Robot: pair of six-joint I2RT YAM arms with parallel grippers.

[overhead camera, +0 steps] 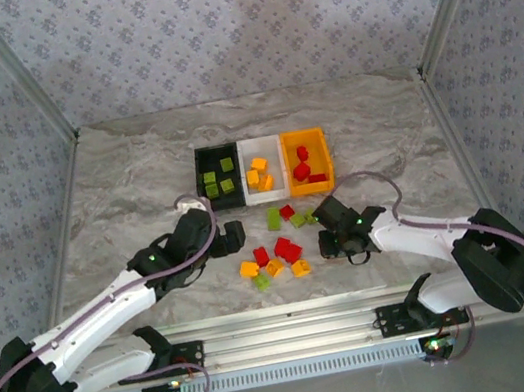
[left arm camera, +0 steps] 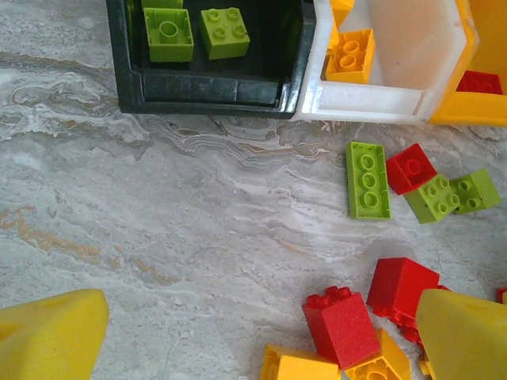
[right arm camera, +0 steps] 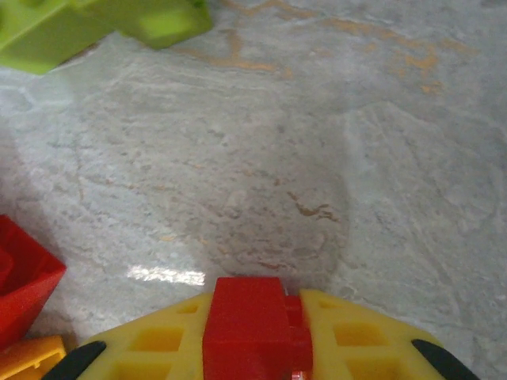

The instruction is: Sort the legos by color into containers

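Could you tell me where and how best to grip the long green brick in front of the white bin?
Probably from straight above, closing across the narrow width of the long green brick, at its end away from the white bin. It lies flat, studs down, and both long sides look bare there; a red brick crowds its other half.

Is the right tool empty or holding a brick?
Holding: the right tool is shut on a red lego, which sits clamped between its yellow pads.
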